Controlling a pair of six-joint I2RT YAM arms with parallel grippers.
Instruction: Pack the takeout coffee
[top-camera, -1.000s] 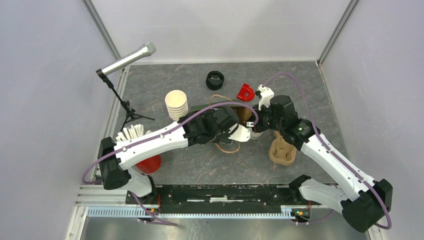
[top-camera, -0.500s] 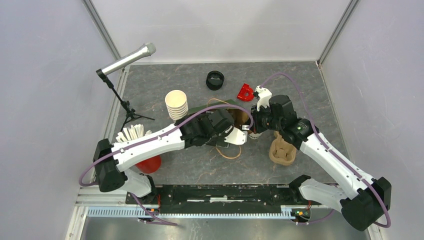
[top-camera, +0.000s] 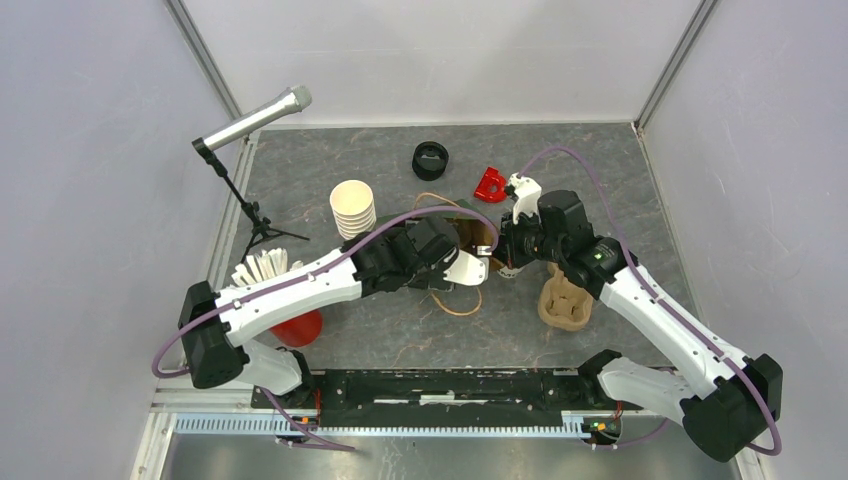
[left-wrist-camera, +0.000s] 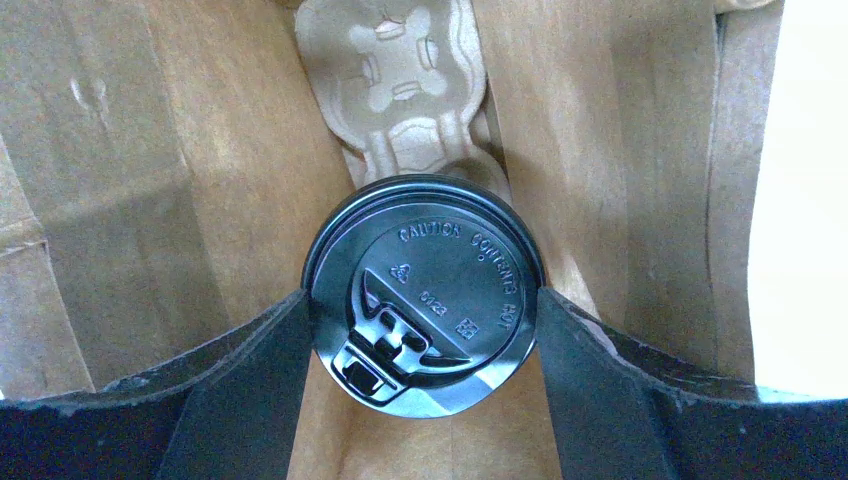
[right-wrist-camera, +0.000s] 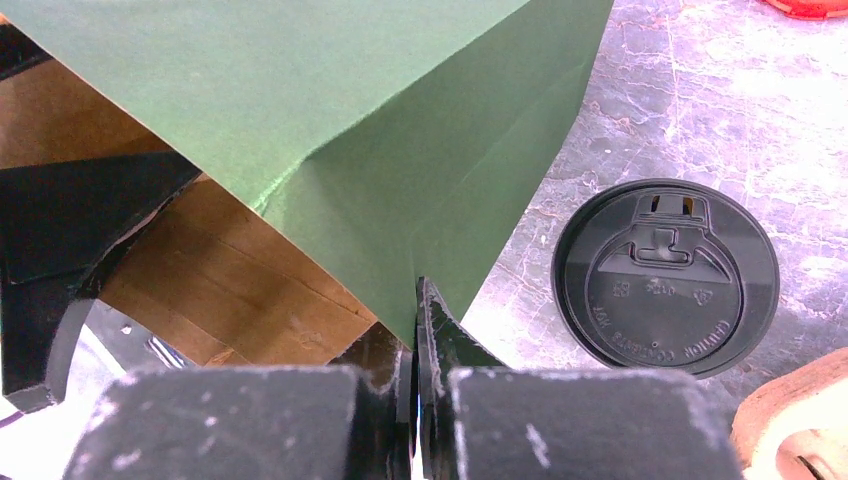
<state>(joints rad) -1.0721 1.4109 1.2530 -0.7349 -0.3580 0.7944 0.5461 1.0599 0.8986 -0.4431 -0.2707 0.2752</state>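
**Holding One Lidded Cup Inside the Bag**

Grips a lidded cup (left-wrist-camera: 425, 300) with the left hand (left-wrist-camera: 422, 298), spread wide, one dark finger (left-wrist-camera: 250, 380) pressed against each side of the lid's rim. Has that cup down inside a paper bag (left-wrist-camera: 150, 180). Long axis straight away from the left wrist camera, into the bag's depth. Lid facing back toward the bag's mouth, sip hole turned to the lid's lower-left side. Only the lid on show there: round, black, glossy plastic, with raised lettering and a stepped rim; paper body hidden beneath. Just beyond it, farther in, a molded pulp carrier (left-wrist-camera: 395, 80): pale tan, fibrous, lumpy with pressed shapes. Touching the cup or not, cannot tell. Bag walls matte brown inside, with sharp fold creases; flat green outside.

Pinches the bag's green edge with the right hand (right-wrist-camera: 417, 335), fully closed on the paper, a crease fanning up from the pinch.

Outside the bag, upright on the grey marbled surface (right-wrist-camera: 700, 90): a second lidded cup (right-wrist-camera: 665, 275), axis vertical, black lid up, just beside the bag's corner, apart from both hands. Near it, at the right wrist view's lower corner, the rounded edge of a second pulp carrier (right-wrist-camera: 800, 420), tan and rough.
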